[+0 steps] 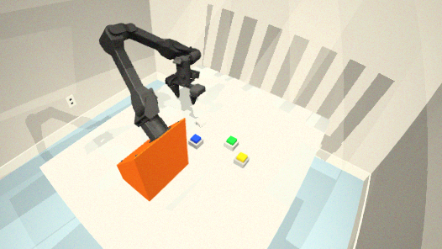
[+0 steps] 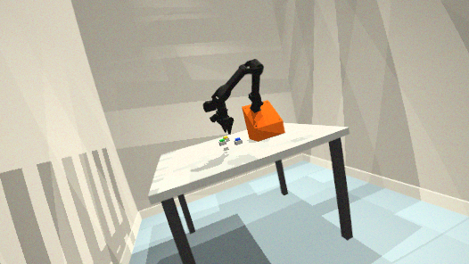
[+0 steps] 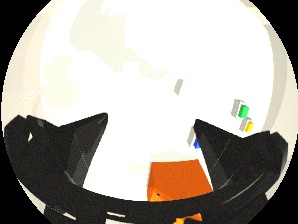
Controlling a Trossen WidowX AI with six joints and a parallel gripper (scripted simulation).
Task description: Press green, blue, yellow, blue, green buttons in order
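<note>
The orange box (image 1: 161, 164) (image 2: 264, 122) (image 3: 180, 177) seems closed, contents hidden.

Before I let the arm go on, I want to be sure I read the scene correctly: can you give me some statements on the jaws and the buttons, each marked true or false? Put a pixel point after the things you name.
1. The jaws (image 1: 185, 93) are spread wide apart. True.
2. The green button (image 1: 231, 140) (image 3: 243, 111) is between the jaws. False: it stands off to one side of them, with nothing held.
3. The yellow button (image 1: 241, 157) (image 3: 249, 127) is nearer to the green button than to the blue button (image 1: 196, 139) (image 2: 238, 139). True.
4. The blue button is the farthest of the three coloured buttons from the orange box (image 1: 164, 164) (image 2: 267, 122). False: it is the nearest.
5. The arm rises from the orange box. True.
</note>
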